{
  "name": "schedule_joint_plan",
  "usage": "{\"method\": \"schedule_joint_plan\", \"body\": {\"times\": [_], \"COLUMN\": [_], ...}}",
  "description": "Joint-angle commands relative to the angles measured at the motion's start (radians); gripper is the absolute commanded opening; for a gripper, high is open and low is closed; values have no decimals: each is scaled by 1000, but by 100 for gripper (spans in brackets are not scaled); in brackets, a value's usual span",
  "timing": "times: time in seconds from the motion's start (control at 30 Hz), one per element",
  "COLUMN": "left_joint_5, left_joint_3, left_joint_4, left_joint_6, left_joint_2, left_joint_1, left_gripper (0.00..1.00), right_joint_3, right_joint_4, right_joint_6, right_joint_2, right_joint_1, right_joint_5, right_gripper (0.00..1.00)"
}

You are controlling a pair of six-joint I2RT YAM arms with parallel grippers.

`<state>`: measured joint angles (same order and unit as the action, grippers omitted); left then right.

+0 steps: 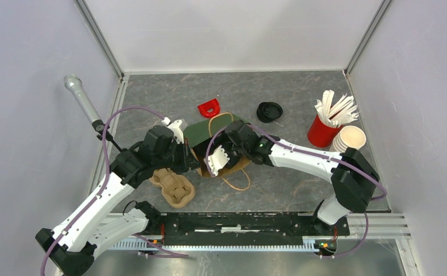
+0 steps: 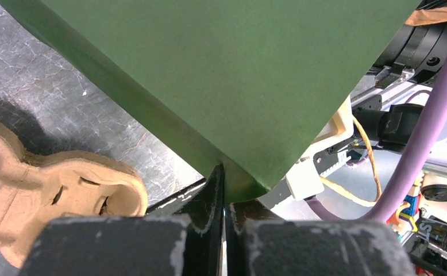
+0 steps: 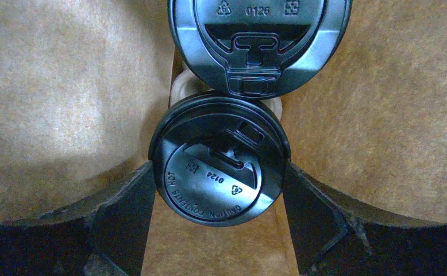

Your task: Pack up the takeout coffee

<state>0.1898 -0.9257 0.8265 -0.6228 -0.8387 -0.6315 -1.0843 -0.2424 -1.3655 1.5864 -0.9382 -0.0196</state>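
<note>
A green paper bag (image 1: 201,131), brown inside, is at the table's middle. My left gripper (image 1: 189,156) is shut on its edge; in the left wrist view the jaws (image 2: 226,198) pinch the green bag's (image 2: 221,69) corner. My right gripper (image 1: 216,161) reaches into the bag's mouth, its fingers hidden from above. In the right wrist view two coffee cups with black lids stand inside the bag's brown walls (image 3: 66,103). The right gripper (image 3: 219,167) has a finger against each side of the nearer cup (image 3: 209,190). The second cup (image 3: 258,40) touches it just beyond.
A brown pulp cup carrier (image 1: 172,185) lies by the left arm, also in the left wrist view (image 2: 49,195). At the back are a red clip (image 1: 209,107) and loose black lids (image 1: 269,111). At the right are a red cup of white sticks (image 1: 323,131) and stacked cream cups (image 1: 350,138). A microphone (image 1: 83,103) is at the left.
</note>
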Motion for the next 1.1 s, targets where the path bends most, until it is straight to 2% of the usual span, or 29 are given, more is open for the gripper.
{"method": "schedule_joint_plan", "body": {"times": [0.0,0.83,1.07], "left_joint_5": [36,34,24], "left_joint_3": [8,-3,-16], "left_joint_4": [-47,-44,-35], "left_joint_6": [-23,-29,-26], "left_joint_2": [20,12,3], "left_joint_1": [-4,-4,-4], "left_gripper": [2,2,3], "right_joint_3": [11,33,29], "right_joint_4": [28,69,60], "right_joint_6": [8,12,9], "right_joint_2": [18,45,21], "right_joint_1": [8,18,18], "right_joint_5": [7,10,-7], "right_gripper": [48,48,56]}}
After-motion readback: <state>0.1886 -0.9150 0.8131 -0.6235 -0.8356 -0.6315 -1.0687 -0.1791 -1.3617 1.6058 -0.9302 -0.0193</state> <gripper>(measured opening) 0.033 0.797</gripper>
